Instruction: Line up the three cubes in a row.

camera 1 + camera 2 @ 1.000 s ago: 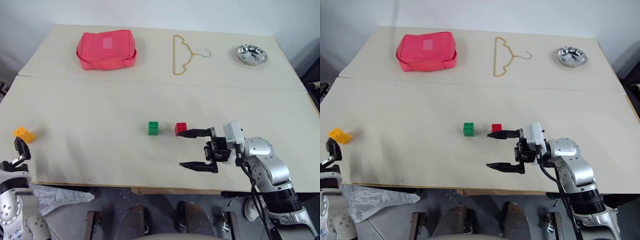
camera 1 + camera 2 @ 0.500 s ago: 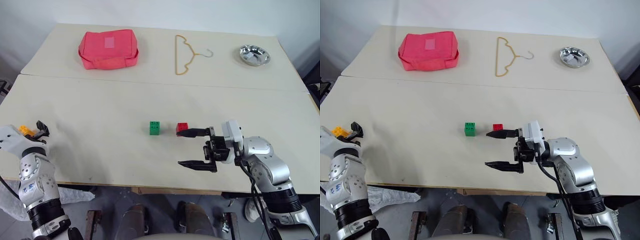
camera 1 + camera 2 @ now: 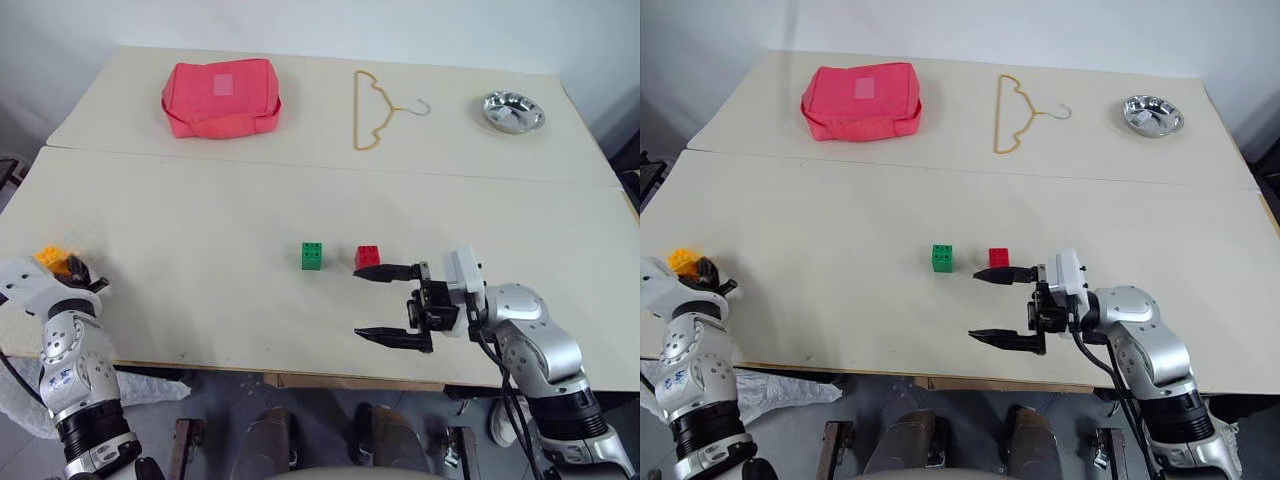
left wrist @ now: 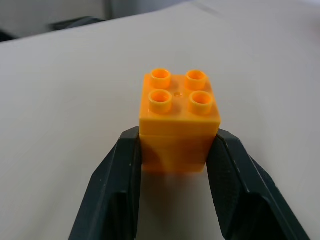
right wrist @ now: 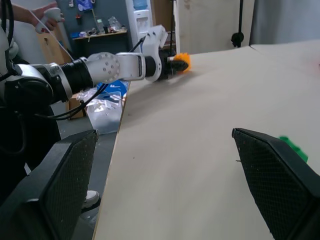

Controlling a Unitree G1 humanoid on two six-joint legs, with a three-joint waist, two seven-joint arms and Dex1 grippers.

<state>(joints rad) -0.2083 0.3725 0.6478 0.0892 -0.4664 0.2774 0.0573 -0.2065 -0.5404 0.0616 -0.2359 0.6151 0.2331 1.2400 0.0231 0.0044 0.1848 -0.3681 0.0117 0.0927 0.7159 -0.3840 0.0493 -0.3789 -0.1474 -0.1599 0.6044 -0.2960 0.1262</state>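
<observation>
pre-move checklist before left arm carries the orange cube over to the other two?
1. Left gripper shut on the orange cube, fingers on both sides: ok.
2. Cube square between the fingers, studs up: ok.
3. Cube lifted off the table: cannot tell.
4. Green cube and red cube side by side, apart: ok.
5. Table bare from orange cube to green cube: ok.
6. Right gripper open, top finger tip close beside red cube: not ok, could nudge it.
</observation>
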